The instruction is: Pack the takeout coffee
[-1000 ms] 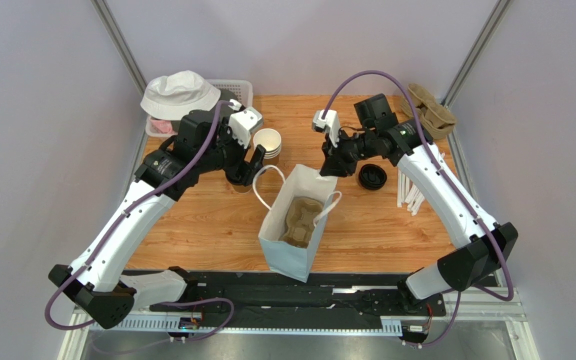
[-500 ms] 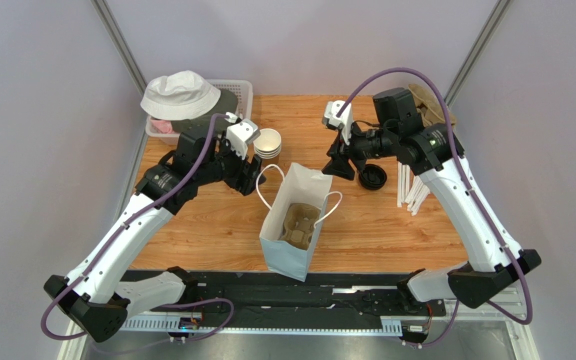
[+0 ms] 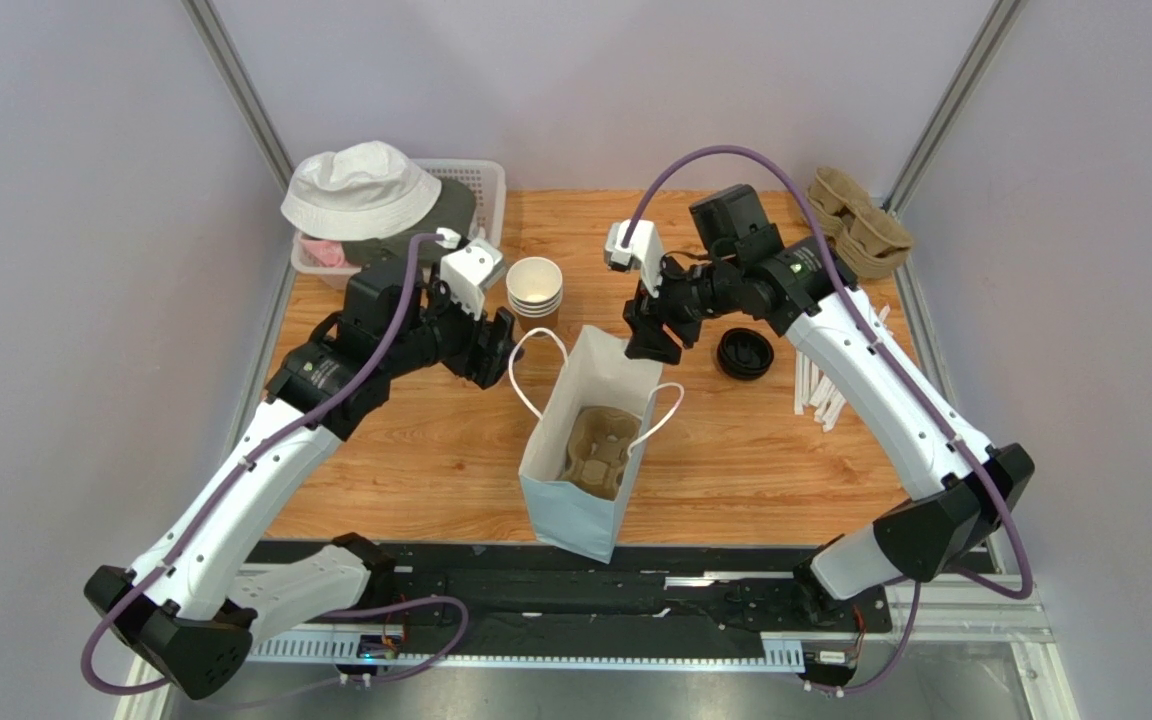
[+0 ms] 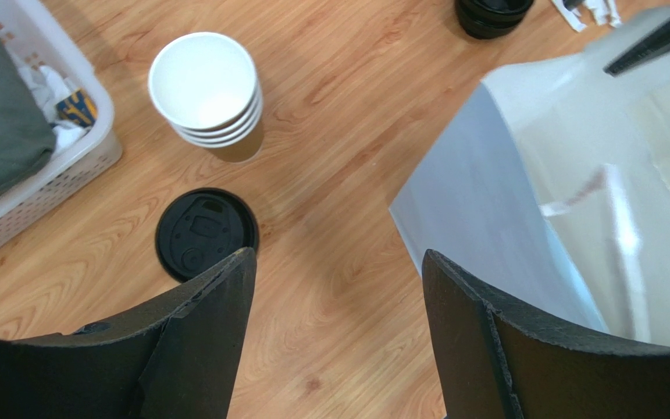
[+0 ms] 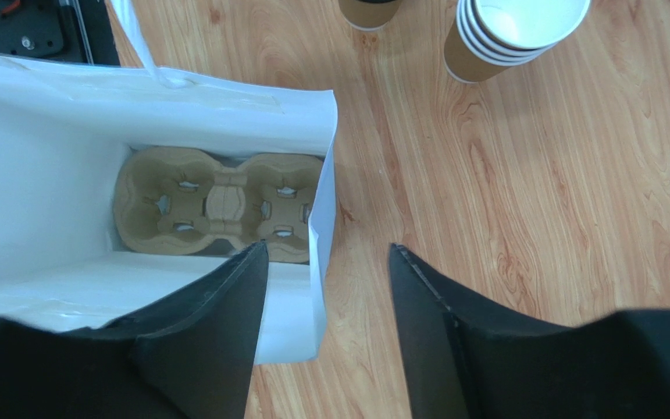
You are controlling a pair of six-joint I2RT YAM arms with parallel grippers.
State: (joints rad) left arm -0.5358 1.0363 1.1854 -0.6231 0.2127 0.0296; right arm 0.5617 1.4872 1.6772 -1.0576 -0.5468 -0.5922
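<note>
left tool [image 4: 337, 262]: jaws wide apart and empty. We see only bare worktop [image 4: 338, 175] in the gap.
right tool [image 5: 328, 249]: jaws apart, gripping nothing. The side wall of the white paper bag [image 5: 41, 157] runs into the gap, and we see no pinch.
takeout coffee [image 4: 206, 234]: upright on the worktop, black lid up. It is just past the tip of the left tool's finger on the side of the white basket [image 4: 50, 192]. That tip overlaps its near edge; whether they touch, we cannot tell.
key relation: the coffee sits off to one side of the left tool's gap, not in it. The bag lies beyond the other finger.
axis: vertical; we look straight down on the round lid.
nearer arm: left. The right tool is across the bag from the coffee.
lookalikes: the stack of lidless cups [image 4: 206, 83] is just beyond the coffee. The loose black lids [image 4: 491, 9] are far off, past the bag.
drop spot: the cardboard cup carrier [image 5: 216, 202] lies flat in the bag bottom, below the right tool.
next move (our guess): shift the left tool sideways to centre the cup between its fingers, then descend.
</note>
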